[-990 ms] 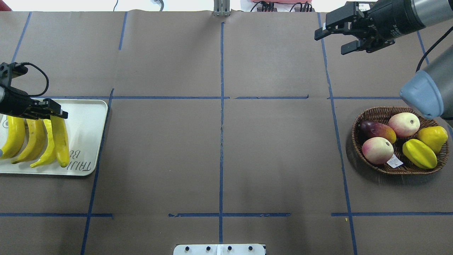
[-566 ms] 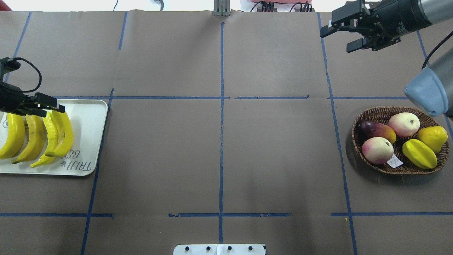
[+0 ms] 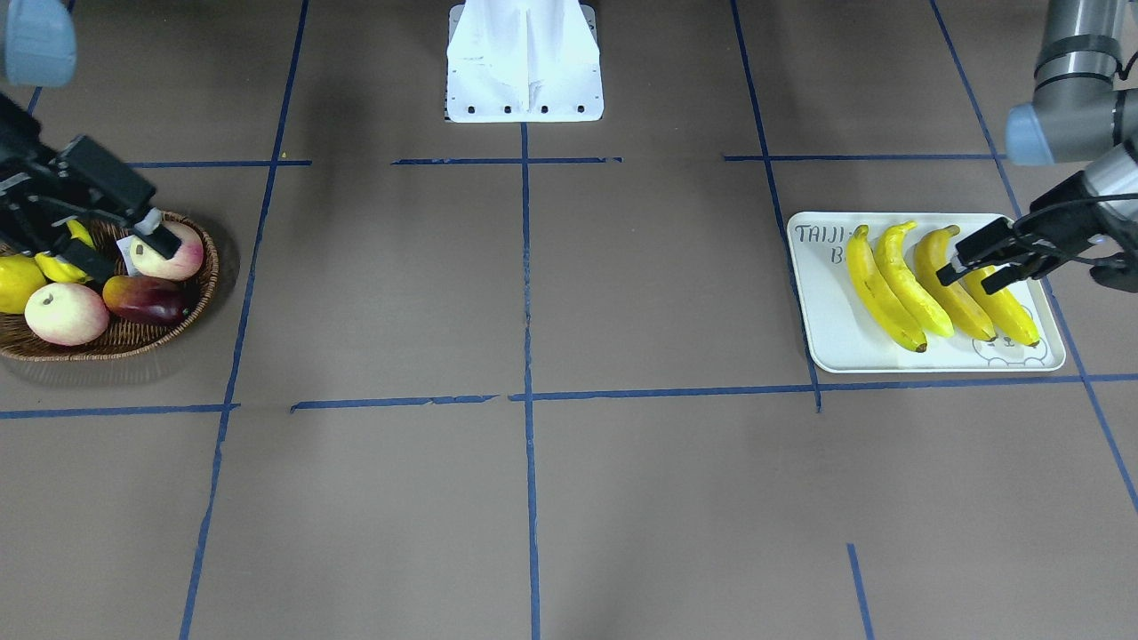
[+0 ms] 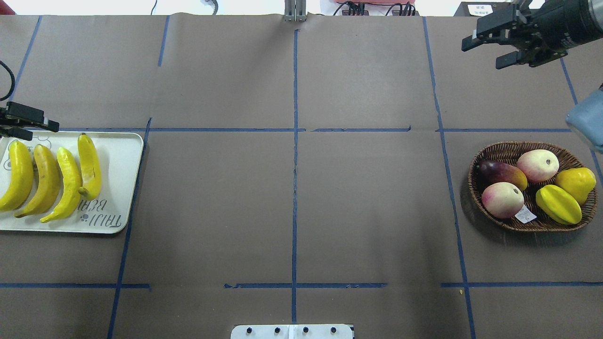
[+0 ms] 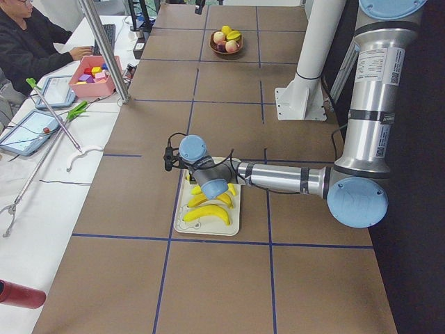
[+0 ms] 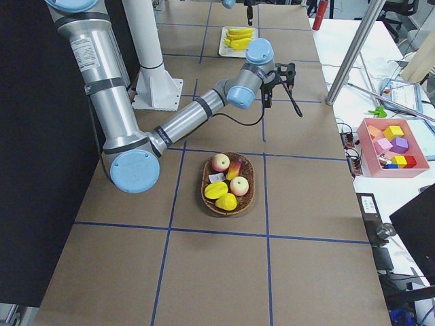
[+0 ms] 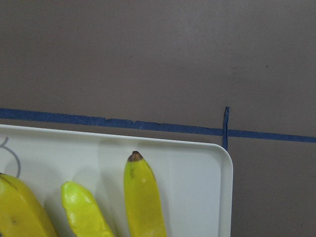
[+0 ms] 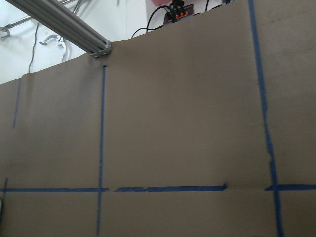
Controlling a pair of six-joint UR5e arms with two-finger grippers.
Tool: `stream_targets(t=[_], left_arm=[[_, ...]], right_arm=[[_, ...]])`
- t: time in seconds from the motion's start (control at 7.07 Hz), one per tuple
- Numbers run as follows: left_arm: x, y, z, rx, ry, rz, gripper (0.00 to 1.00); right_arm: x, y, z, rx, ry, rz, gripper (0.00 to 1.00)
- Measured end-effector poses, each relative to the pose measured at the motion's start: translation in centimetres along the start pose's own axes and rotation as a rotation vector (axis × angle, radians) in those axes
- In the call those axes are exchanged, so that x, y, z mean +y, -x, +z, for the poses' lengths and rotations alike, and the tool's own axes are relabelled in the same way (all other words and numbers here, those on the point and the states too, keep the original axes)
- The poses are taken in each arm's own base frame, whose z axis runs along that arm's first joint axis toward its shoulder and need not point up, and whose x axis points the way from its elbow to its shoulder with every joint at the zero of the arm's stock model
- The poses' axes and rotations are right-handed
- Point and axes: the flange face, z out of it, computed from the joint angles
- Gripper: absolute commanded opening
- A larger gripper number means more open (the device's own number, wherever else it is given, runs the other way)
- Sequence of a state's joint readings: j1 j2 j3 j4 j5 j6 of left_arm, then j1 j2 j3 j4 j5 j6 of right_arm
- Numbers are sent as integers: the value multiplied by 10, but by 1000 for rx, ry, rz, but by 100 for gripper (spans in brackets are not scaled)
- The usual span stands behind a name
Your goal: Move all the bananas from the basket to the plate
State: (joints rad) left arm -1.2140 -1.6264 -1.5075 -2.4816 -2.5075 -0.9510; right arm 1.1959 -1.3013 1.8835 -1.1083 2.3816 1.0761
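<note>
Table (image 4: 367,202): plate (image 4: 118,155) at its left edge carries all four bananas (image 4: 47,181) side by side. Basket (image 4: 506,147) near right edge holds none. Bananas look light, stiff, glossy-slick, so pinch mid-length across the curve. Left claw (image 4: 33,129) spread, empty, at plate's far edge. Right claw (image 4: 480,55) spread, empty.

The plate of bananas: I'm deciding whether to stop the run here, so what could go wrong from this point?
1. The left gripper, open, hovers close by the far tips of the bananas on the plate; a careless move could knock the outermost banana.
2. The basket holds a yellow starfruit, which might be mistaken for a banana, though no banana lies there.
</note>
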Motion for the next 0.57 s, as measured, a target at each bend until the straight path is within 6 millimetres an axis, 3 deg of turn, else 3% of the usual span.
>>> stream_targets(t=[0.28,0.57], left_arm=[[-23,53,-51,-103,-30,126,100],[-41,126,-122,-281,-29,222,100]], right_arm=[[-15,-81,-5,117,15,-142,100],[-38,-152,-24,243,92,-288,100]])
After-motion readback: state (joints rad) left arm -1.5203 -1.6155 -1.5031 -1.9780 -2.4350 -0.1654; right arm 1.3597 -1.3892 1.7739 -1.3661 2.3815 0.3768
